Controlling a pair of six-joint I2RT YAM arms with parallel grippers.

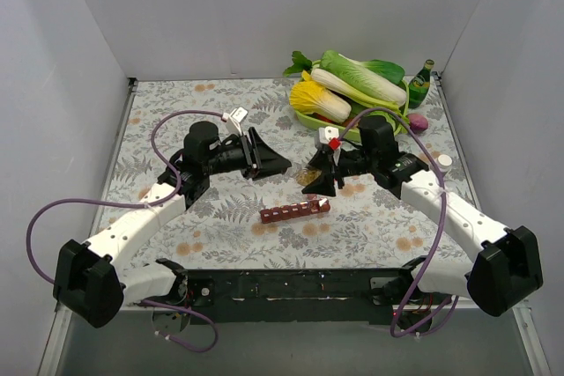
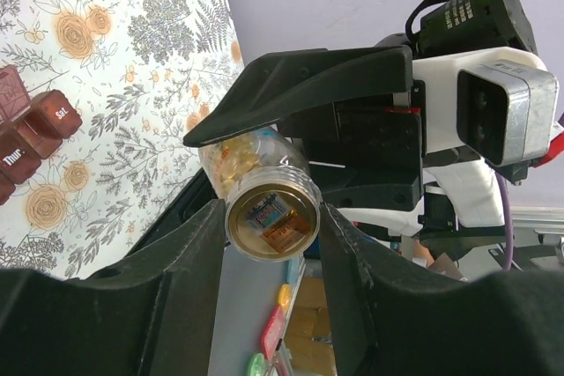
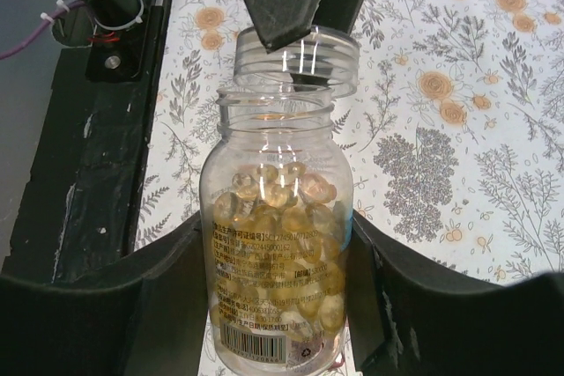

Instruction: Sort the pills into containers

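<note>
My right gripper point(image 3: 276, 239) is shut on a clear pill bottle point(image 3: 278, 253) full of yellow softgels and holds it above the table. The bottle's neck point(image 3: 276, 105) is open. My left gripper point(image 2: 271, 219) is shut on the clear cap point(image 3: 298, 52), which sits just off the neck; from the left wrist it shows as a round disc point(image 2: 271, 222). The two grippers meet tip to tip in the top view, the left one point(image 1: 280, 163) and the right one point(image 1: 319, 180). The dark red pill-organizer strip point(image 1: 295, 210) lies on the table just in front of them, one lid open, and also shows in the left wrist view point(image 2: 40, 125).
A green tray point(image 1: 306, 115) of toy vegetables stands at the back right, with a green bottle point(image 1: 421, 84) and a purple item point(image 1: 418, 121) beside it. A small white bottle point(image 1: 445, 160) stands near the right arm. Grey walls enclose the floral table.
</note>
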